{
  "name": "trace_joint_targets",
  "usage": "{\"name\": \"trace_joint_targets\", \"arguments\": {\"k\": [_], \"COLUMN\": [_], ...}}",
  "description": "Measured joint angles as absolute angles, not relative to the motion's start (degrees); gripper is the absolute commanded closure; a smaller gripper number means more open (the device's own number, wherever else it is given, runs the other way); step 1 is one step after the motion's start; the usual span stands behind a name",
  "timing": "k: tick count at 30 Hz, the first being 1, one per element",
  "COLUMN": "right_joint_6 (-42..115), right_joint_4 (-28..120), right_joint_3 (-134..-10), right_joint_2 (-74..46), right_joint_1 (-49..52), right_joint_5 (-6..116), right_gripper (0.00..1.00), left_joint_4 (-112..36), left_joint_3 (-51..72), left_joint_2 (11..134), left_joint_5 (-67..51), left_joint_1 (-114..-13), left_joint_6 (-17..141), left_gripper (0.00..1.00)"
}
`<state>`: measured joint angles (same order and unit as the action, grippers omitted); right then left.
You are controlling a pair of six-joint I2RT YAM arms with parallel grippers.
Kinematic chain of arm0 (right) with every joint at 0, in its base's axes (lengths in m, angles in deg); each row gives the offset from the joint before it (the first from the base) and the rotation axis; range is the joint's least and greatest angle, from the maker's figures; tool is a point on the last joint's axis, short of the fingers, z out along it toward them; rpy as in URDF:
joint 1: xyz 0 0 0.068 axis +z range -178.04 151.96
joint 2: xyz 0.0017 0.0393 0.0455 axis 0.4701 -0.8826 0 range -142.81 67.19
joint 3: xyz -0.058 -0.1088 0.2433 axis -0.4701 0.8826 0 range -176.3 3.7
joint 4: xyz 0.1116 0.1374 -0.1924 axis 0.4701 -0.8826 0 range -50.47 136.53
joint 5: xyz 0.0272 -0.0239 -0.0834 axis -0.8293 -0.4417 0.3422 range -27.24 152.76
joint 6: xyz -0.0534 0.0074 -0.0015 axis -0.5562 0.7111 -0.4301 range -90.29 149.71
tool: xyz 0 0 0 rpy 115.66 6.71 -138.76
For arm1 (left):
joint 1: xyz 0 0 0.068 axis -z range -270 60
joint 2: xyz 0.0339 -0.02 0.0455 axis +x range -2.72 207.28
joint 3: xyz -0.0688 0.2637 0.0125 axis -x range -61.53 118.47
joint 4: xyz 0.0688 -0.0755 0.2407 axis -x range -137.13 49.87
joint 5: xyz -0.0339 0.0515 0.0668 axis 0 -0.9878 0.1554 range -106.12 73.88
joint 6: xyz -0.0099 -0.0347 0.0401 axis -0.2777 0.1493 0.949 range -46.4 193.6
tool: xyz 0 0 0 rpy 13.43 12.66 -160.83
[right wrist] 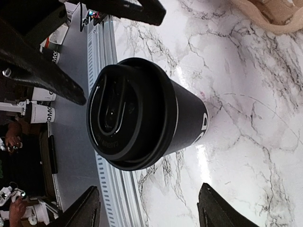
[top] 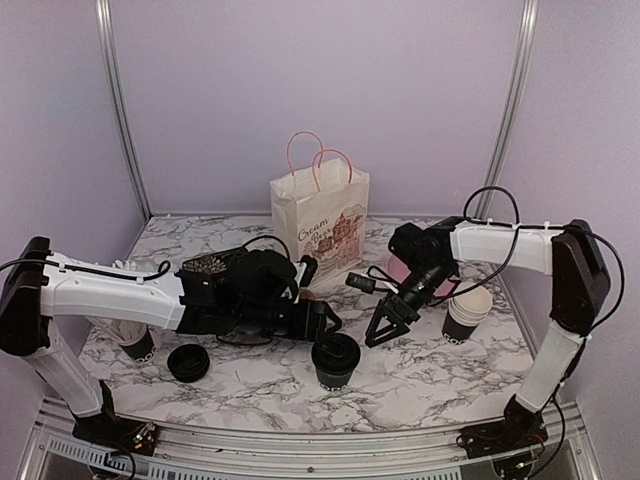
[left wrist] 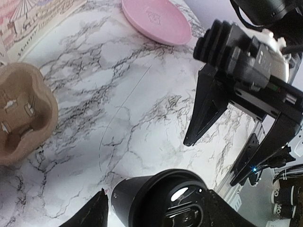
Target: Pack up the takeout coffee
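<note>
One takeout coffee cup (top: 335, 361), black with its lid on, stands upright near the table's front middle. My left gripper (top: 322, 322) is just behind it. In the left wrist view the lidded cup (left wrist: 165, 201) sits low between my open left fingers (left wrist: 96, 210), with a gap on the left side. My right gripper (top: 383, 332) hovers open to the cup's right. Nothing is between its fingertips (right wrist: 87, 208), and the cup (right wrist: 142, 113) lies beyond them. Two lidless cups stand at the right (top: 467, 313) and far left (top: 135, 340). A loose black lid (top: 187, 362) lies near the left cup.
A white paper bag (top: 320, 215) with pink handles stands at the back centre. A brown cup carrier (left wrist: 23, 113) lies under my left arm. A pink plate (left wrist: 156, 19) sits behind my right gripper. The table's front rail (right wrist: 106, 189) is close to the lidded cup.
</note>
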<state>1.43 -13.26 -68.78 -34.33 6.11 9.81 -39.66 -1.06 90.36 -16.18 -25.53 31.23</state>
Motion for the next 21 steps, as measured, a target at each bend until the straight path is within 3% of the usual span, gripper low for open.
{"name": "trace_joint_targets", "arguments": {"k": [13,21], "right_joint_6": [-6.7,-9.7], "right_joint_4": [-7.3,-2.4], "right_joint_3": [-68.8,-68.7], "right_joint_2": [-17.9,-20.6], "right_joint_1": [12.1,19.8], "right_joint_5": [27.1,34.4], "right_gripper": [0.26,0.21], "left_joint_4": [-44.8,-42.8], "left_joint_3": [-1.9,-7.6], "left_joint_2": [80.2,79.8], "left_joint_5": [-24.3,-21.6], "left_joint_1": [-25.6,-25.6], "left_joint_6": [37.3,36.8], "left_gripper": [0.28,0.34]}}
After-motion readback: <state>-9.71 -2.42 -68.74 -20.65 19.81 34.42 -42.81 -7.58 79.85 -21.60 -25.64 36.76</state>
